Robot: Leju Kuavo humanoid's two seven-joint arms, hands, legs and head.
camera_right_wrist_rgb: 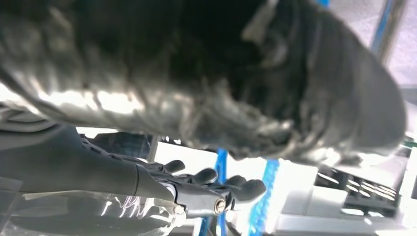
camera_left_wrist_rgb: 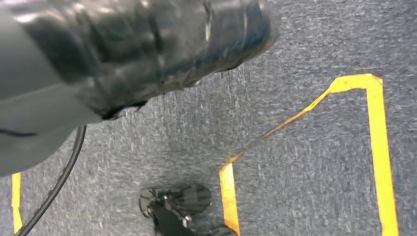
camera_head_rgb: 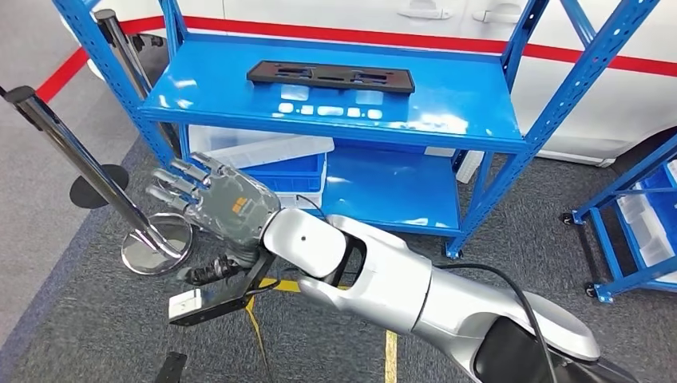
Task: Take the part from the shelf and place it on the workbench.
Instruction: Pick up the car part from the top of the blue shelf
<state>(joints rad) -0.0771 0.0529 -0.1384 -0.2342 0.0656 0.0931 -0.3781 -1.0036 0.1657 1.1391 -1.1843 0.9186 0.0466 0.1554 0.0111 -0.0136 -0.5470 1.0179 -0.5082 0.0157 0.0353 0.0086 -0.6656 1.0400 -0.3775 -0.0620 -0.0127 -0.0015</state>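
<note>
Right hand partly blurred, covered

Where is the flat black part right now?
In the head view, the black part lies flat on the top level of the blue shelf, toward the back, above and beyond the robot's raised right hand, which isn't touching it.

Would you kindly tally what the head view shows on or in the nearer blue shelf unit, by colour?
Black part on the top shelf: 1
Blue bin on the lower shelf: 1
Clear lid across the bin: 1
Total: 3
</note>
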